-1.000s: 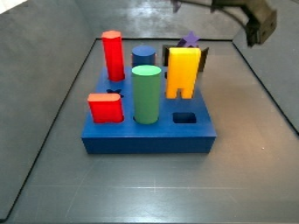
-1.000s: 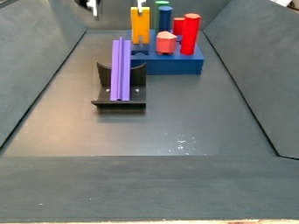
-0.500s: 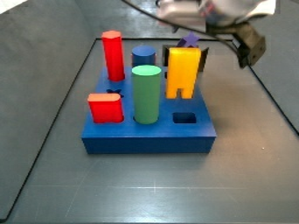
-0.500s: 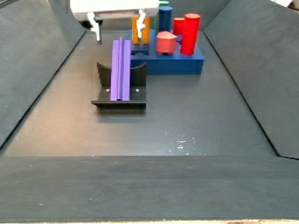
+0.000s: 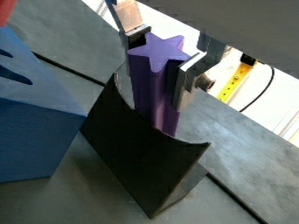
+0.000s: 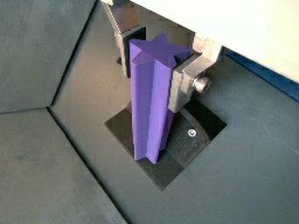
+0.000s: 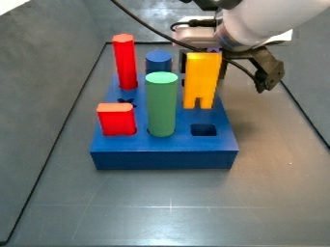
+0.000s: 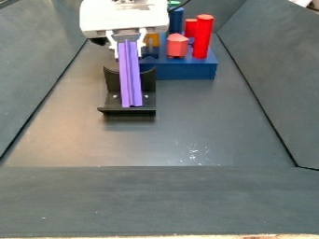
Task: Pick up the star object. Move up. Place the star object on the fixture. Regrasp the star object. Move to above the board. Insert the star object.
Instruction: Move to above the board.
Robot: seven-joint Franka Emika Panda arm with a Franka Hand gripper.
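Wrist views both show the gripper (image 5: pixel 162 54) at the upper end of the star (image 5: pixel 156 80), with 1 silver finger (image 5: pixel 191 74) on each side of it. The plates lie close along the star's flanks (image 6: pixel 149 96), but whether the pads actually press on it cannot be told from these pictures. The star stands upright against the fixture (image 5: pixel 140 162), its lower end on the base plate (image 6: pixel 176 149).

Side view from the fixture end: the gripper (image 8: pixel 130 35) hangs directly over the star (image 8: pixel 131 73), which rises from the fixture (image 8: pixel 129 98) on the dark floor. The board (image 8: pixel 185 65) lies just behind the fixture and carries the red peg (image 8: pixel 201 35), a red block (image 8: pixel 177 44), a yellow piece (image 8: pixel 152 35) and a blue cylinder (image 8: pixel 174 19).

Side view from the board end: the arm (image 7: pixel 258 24) is lowered behind the board (image 7: pixel 167 140). A green cylinder (image 7: pixel 160 103), red peg (image 7: pixel 123 61), red block (image 7: pixel 116 119), yellow arch (image 7: pixel 202 78) and blue cylinder (image 7: pixel 157 63) occupy the board; a square hole (image 7: pixel 204 129) is open. The star and fixture are mostly hidden here.
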